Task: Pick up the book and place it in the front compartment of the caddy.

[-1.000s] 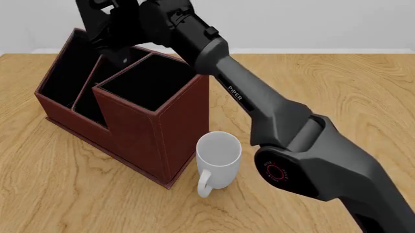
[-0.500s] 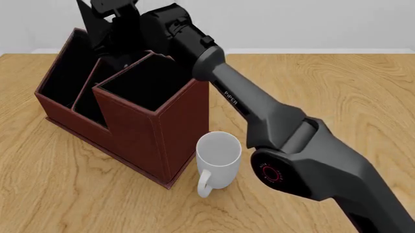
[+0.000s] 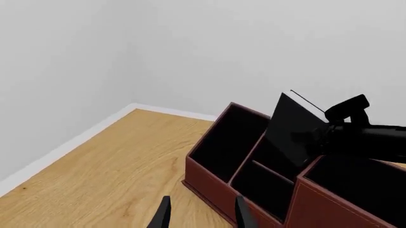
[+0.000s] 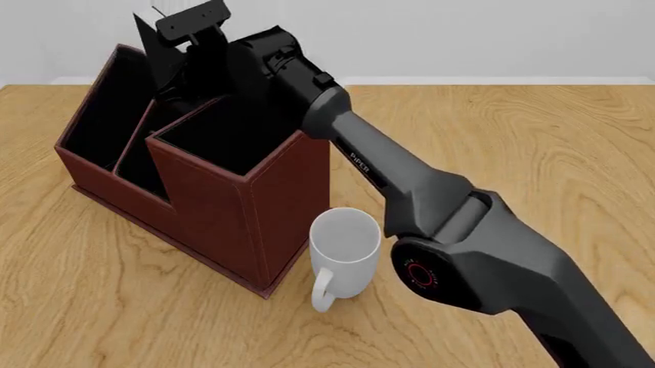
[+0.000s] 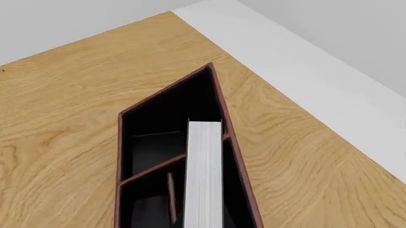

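Nearest the camera, on the counter, a white mug stands just beside the caddy's front corner, clear of the drop path. Right arm has drawn back and lowered over the last second; the book it carries now hangs tilted above the caddy's rear edge. Right jaws clenched on the book. Wrist view shows the page block edge-on over the narrow slots, a divider under it. Judgement: book not yet in the front compartment; the partition may catch it. Left jaws released, parted, hovering near the caddy's side.
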You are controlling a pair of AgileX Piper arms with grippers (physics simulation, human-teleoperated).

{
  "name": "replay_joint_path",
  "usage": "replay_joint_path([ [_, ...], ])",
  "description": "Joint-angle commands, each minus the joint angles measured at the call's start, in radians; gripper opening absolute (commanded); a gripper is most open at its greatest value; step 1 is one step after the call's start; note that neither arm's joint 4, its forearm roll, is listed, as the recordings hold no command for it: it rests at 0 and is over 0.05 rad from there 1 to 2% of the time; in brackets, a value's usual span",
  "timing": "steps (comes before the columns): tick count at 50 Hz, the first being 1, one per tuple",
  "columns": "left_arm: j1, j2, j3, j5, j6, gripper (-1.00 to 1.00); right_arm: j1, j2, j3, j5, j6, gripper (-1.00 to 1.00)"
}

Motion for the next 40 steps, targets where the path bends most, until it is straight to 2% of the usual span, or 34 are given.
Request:
replay_joint_path([
  [1,0.0,0.019,0.005,-0.019,0.001,1.0,-0.009,0.005,-0.011,-0.01,0.018,-1.0],
  [40,-0.001,0.054,0.043,-0.072,0.0,1.0,-0.035,0.051,-0.011,-0.021,-0.001,-1.0],
])
